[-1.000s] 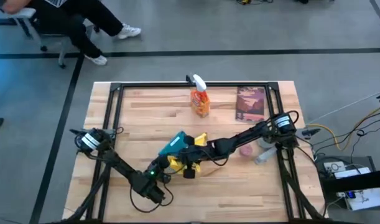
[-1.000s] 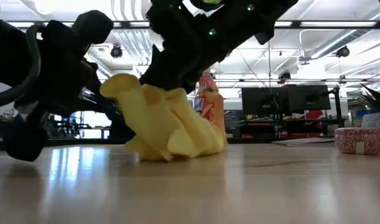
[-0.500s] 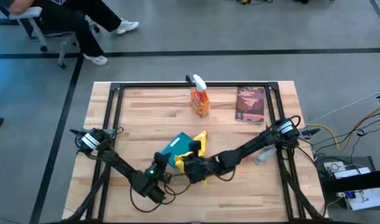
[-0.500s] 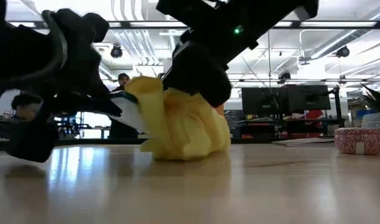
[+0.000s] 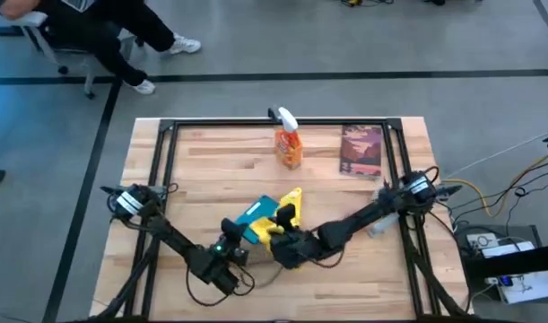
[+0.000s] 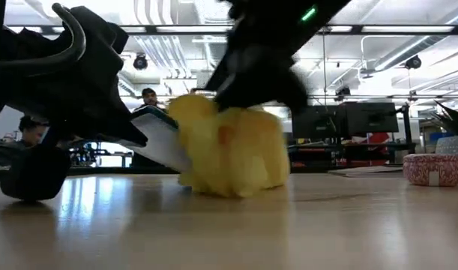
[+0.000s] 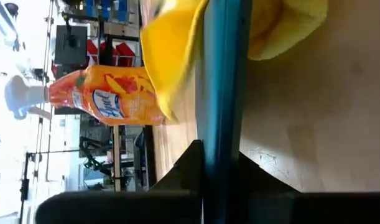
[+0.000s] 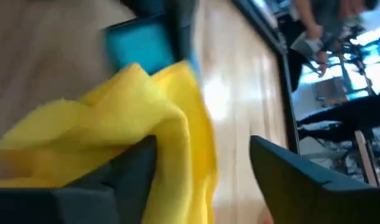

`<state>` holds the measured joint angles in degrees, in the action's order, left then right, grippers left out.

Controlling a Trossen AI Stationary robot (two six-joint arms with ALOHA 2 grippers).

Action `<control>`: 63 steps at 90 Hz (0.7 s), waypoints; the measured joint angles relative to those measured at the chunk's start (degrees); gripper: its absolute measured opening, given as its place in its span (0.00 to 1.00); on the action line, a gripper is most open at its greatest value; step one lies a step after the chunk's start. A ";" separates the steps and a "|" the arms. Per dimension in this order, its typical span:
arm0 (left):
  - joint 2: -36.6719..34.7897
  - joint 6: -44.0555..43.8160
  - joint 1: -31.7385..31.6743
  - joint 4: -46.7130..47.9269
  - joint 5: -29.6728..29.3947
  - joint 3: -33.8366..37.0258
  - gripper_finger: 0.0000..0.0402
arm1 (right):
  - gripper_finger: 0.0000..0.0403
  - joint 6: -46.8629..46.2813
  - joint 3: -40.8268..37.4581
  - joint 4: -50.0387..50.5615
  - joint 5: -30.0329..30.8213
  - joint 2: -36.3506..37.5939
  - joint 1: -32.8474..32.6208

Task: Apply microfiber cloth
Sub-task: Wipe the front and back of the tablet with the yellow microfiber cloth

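Microfiber cloth partly under right gripper

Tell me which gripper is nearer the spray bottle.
Right. The right gripper is on the yellow cloth below the spray bottle; the left gripper holds the tablet farther off.

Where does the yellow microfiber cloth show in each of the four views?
High view: microfiber cloth at table centre.
Low view: bunched mid-picture.
Left wrist view: top edge.
Right wrist view: lower left.
Shared landmark: teal-edged tablet touching it.
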<state>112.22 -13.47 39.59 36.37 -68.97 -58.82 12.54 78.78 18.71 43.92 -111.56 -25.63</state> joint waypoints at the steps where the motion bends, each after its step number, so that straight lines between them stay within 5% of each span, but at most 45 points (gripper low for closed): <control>1: -0.01 0.00 0.00 -0.18 -0.01 0.09 0.02 | 0.65 -0.79 0.00 0.93 -0.06 0.35 -0.23; 34: 0.05 0.50 -0.02 -3.05 -0.87 0.59 0.02 | 0.64 -16.66 -3.93 12.51 -6.54 1.33 -2.73; 63: 0.16 -0.39 -0.48 -4.84 -1.98 0.59 0.02 | 0.60 -9.94 -5.95 -9.81 -8.19 -2.61 -1.92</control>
<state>112.38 -13.87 39.11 31.53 -70.96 -58.24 2.61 72.83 8.90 35.74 -114.17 -27.54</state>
